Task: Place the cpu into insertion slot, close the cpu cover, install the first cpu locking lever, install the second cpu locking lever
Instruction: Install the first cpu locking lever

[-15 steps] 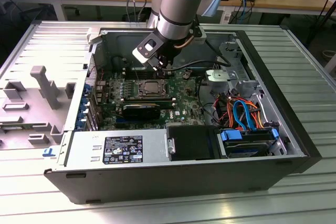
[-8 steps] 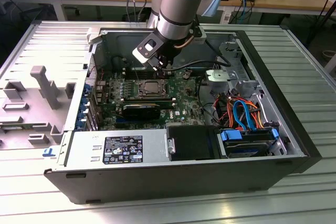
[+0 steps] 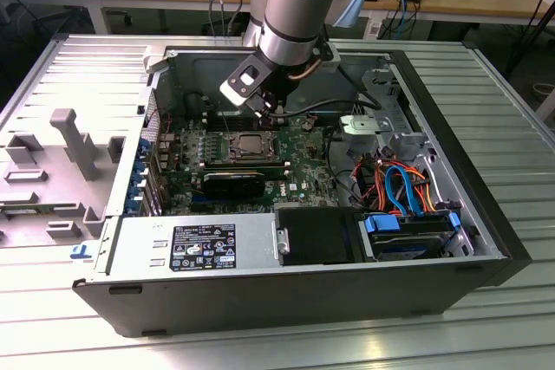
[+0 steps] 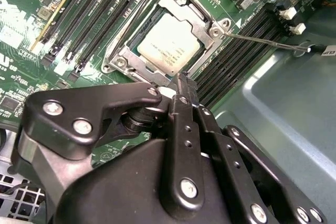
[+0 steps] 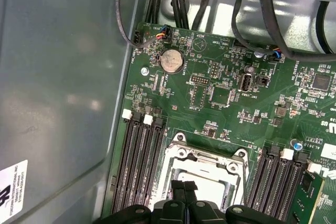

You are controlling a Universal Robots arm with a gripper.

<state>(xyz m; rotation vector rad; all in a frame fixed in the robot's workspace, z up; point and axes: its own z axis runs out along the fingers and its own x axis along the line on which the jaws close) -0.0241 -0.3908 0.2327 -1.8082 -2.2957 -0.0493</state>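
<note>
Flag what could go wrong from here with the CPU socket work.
1. The shut gripper has its tip at the edge of the cpu cover; a slip could scrape the cpu or the memory slots alongside.
2. One thin locking lever juts out across those slots, seemingly unlatched; it could spring or snag, letting the cover lift.

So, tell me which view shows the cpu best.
The second wrist view: the cpu shows large, its top in plain sight. The exterior view shows it small and distant; the first wrist view shows part of it behind the fingers.
</note>
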